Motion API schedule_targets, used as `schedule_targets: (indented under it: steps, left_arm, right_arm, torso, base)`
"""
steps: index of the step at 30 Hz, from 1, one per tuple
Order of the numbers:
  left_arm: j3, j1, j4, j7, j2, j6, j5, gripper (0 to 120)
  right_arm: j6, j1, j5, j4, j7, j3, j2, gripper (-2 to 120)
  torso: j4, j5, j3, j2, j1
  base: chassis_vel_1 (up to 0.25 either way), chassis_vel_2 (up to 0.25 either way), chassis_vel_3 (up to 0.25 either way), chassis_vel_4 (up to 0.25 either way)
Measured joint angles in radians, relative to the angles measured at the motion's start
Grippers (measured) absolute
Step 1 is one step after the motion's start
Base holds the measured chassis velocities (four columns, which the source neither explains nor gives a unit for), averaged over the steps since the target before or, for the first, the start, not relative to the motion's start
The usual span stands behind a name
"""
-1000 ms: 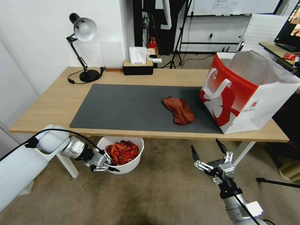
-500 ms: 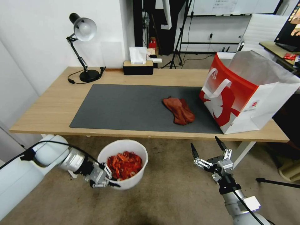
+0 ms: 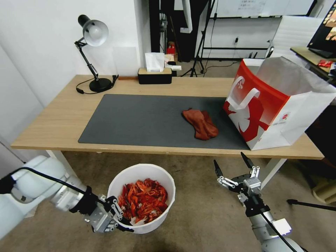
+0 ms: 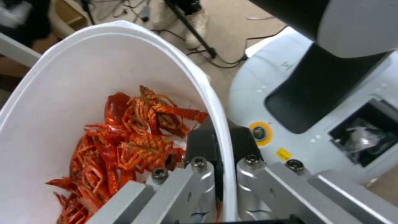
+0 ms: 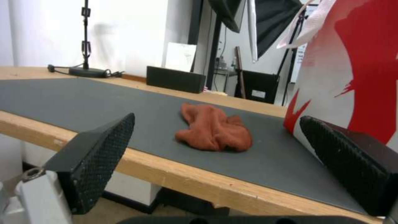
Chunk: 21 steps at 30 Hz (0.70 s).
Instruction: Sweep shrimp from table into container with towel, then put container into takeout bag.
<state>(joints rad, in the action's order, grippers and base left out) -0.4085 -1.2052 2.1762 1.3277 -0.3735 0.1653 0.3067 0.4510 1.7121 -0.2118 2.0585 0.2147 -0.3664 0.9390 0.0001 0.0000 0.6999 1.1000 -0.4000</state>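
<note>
Since a second ago the left gripper point(image 3: 120, 221) has pulled the container point(image 3: 153, 172) out from under the table point(image 3: 63, 115) edge, toward the robot; it's clamped on the rim, shrimp point(image 3: 144, 204) piled inside. Right gripper point(image 3: 233, 165) hangs spread wide and empty in front of the table, while the towel point(image 3: 200, 123) sits on the mat beside the takeout bag point(image 3: 266, 105).

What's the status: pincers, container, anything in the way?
Left pincer shut on container rim, shrimp inside, held in front of table edge. Right pincer open, idle in front of table. Towel beside takeout bag; bag mouth open, path clear.
</note>
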Motion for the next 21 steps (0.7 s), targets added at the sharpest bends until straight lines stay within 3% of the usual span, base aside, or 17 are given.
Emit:
schedule_targets:
  steps: [2, 3, 6, 7, 8, 9, 10, 11, 12, 13, 14, 15, 16, 18, 19, 20, 21]
  left_arm:
    - [0.041, 0.094, -0.008, -0.026, 0.019, -0.015, 0.04, 0]
    - [0.041, 0.094, -0.008, -0.026, 0.019, -0.015, 0.04, 0]
    - [0.108, 0.304, -0.051, -0.069, 0.04, -0.039, 0.108, 0]
    - [0.108, 0.304, -0.051, -0.069, 0.04, -0.039, 0.108, 0]
    - [0.127, 0.371, -0.069, -0.084, 0.048, -0.044, 0.138, 0]
    - [0.127, 0.371, -0.069, -0.084, 0.048, -0.044, 0.138, 0]
    - [0.142, 0.42, -0.082, -0.094, 0.054, -0.049, 0.161, 0]
    - [0.187, 0.513, -0.107, -0.109, 0.06, -0.058, 0.193, 0]
    - [0.187, 0.513, -0.107, -0.109, 0.06, -0.058, 0.193, 0]
    - [0.232, 0.586, -0.126, -0.115, 0.06, -0.061, 0.214, 0]
    - [0.331, 0.716, -0.159, -0.126, 0.048, -0.065, 0.238, 0]
    - [0.331, 0.716, -0.159, -0.126, 0.048, -0.065, 0.238, 0]
    - [0.431, 0.827, -0.192, -0.131, 0.026, -0.068, 0.247, 0]
    - [0.566, 0.985, -0.251, -0.133, -0.023, -0.07, 0.252, 0]
    - [0.566, 0.985, -0.251, -0.133, -0.023, -0.07, 0.252, 0]
    - [0.668, 1.12, -0.308, -0.134, -0.078, -0.072, 0.255, 0]
    - [0.83, 1.324, -0.408, -0.134, -0.176, -0.084, 0.266, 0]
  right_arm:
    - [0.0, 0.0, 0.0, 0.001, -0.002, 0.001, 0.0, 100]
    - [0.0, 0.0, 0.0, 0.001, -0.002, 0.001, 0.0, 100]
    - [-0.001, 0.0, 0.0, 0.009, -0.005, 0.001, 0.0, 100]
    - [-0.001, 0.0, 0.0, 0.009, -0.005, 0.001, 0.0, 100]
    - [-0.002, 0.0, 0.0, 0.013, -0.006, 0.001, 0.001, 100]
    - [-0.002, 0.0, 0.0, 0.013, -0.006, 0.001, 0.001, 100]
    - [-0.004, 0.0, 0.001, 0.016, -0.006, 0.0, 0.001, 100]
    - [-0.007, 0.001, 0.001, 0.02, -0.006, 0.0, 0.002, 100]
    - [-0.007, 0.001, 0.001, 0.02, -0.006, 0.0, 0.002, 100]
    - [-0.009, 0.001, 0.002, 0.023, -0.006, -0.002, 0.002, 100]
    - [-0.012, 0.0, 0.002, 0.025, -0.006, -0.003, 0.002, 100]
    - [-0.012, 0.0, 0.002, 0.025, -0.006, -0.003, 0.002, 100]
    - [-0.014, -0.002, 0.002, 0.027, -0.006, -0.003, 0.002, 100]
    - [-0.019, -0.006, 0.002, 0.03, -0.006, -0.004, 0.001, 100]
    - [-0.019, -0.006, 0.002, 0.03, -0.006, -0.004, 0.001, 100]
    - [-0.022, -0.01, 0.003, 0.033, -0.006, -0.004, 0.002, 100]
    - [-0.027, -0.016, 0.008, 0.037, -0.007, -0.004, 0.01, 100]
  torso:
    - [-0.0001, -0.0003, 0.0, 0.0, 0.0]
    - [-0.0001, -0.0003, 0.0, 0.0, 0.0]
    - [-0.0005, -0.0002, 0.0, 0.0, 0.0]
    - [-0.0005, -0.0002, 0.0, 0.0, 0.0]
    - [-0.0005, -0.0001, 0.0, 0.0, 0.0]
    - [-0.0005, -0.0001, 0.0, 0.0, 0.0]
    - [-0.0004, 0.0001, 0.0, 0.0, 0.0]
    - [0.0002, 0.0, 0.0, 0.0, 0.0]
    - [0.0002, 0.0, 0.0, 0.0, 0.0]
    - [0.0, 0.0, 0.0, 0.0, 0.0]
    - [0.0003, 0.0002, 0.0, 0.0, 0.0]
    - [0.0003, 0.0002, 0.0, 0.0, 0.0]
    - [0.0002, -0.0001, 0.0, 0.0, 0.0]
    - [-0.0002, -0.0004, 0.0, 0.0, 0.0]
    - [-0.0002, -0.0004, 0.0, 0.0, 0.0]
    - [-0.0005, -0.0001, 0.0, 0.0, 0.0]
    - [-0.0002, 0.0005, 0.0, 0.0, 0.0]
  base:
    - [0.0, 0.0, 0.0, 0.0]
    - [0.0, 0.0, 0.0, 0.0]
    - [0.0, 0.0, 0.0, 0.0]
    - [0.0, 0.0, 0.0, 0.0]
    - [0.0, 0.0, 0.0, 0.0]
    - [0.0, 0.0, 0.0, 0.0]
    - [0.0, 0.0, 0.0, 0.0]
    - [0.0, 0.0, 0.0, 0.0]
    - [0.0, 0.0, 0.0, 0.0]
    - [0.0, 0.0, 0.0, 0.0]
    - [0.0, 0.0, 0.0, 0.0]
    - [0.0, 0.0, 0.0, 0.0]
    - [0.0, 0.0, 0.0, 0.0]
    - [0.0, 0.0, 0.0, 0.0]
    - [0.0, 0.0, 0.0, 0.0]
    - [0.0, 0.0, 0.0, 0.0]
    - [0.0, 0.0, 0.0, 0.0]
